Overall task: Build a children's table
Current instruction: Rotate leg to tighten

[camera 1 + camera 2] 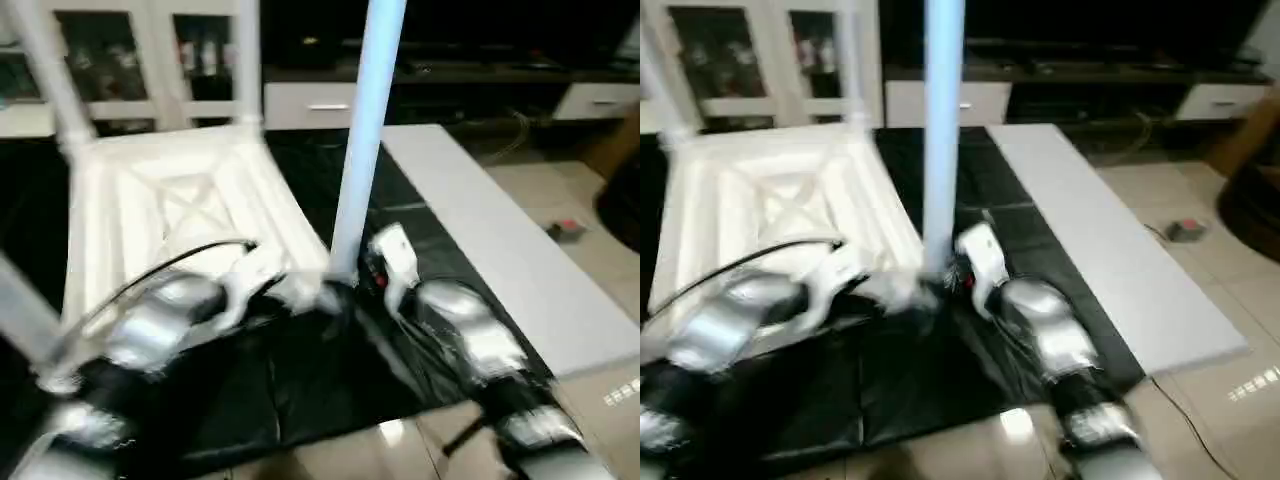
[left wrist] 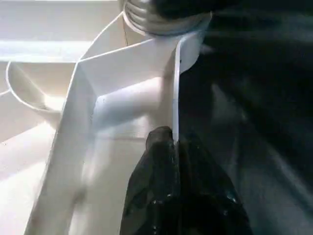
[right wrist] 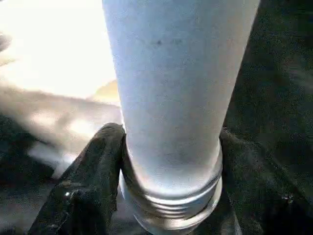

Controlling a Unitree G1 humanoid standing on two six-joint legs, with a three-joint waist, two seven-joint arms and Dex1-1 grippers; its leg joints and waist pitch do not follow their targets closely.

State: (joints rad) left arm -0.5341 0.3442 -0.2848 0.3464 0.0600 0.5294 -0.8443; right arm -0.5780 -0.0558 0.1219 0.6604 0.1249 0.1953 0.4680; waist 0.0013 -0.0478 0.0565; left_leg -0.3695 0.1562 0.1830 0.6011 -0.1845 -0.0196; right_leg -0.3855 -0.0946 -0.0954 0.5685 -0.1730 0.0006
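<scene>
The children's table top (image 1: 170, 200) lies upside down on a black mat, its X-ribbed underside facing up. Two white legs (image 1: 50, 70) (image 1: 248, 60) stand in its far corner sockets, and a third (image 1: 20, 310) shows at the near left. At the near right corner another leg (image 1: 360, 150) stands upright. My right gripper (image 3: 171, 142) is closed around its base just above the threaded end, one black finger (image 3: 98, 161) on each side. My left gripper (image 2: 171, 134) is shut on the top's thin rim wall (image 2: 175, 88) beside that corner socket.
The black mat (image 1: 300, 390) covers the floor under the work. A long white board (image 1: 500, 240) lies along its right side on the tiles. A small grey and red object (image 1: 565, 230) sits beyond the board. Cabinets (image 1: 100, 60) line the back.
</scene>
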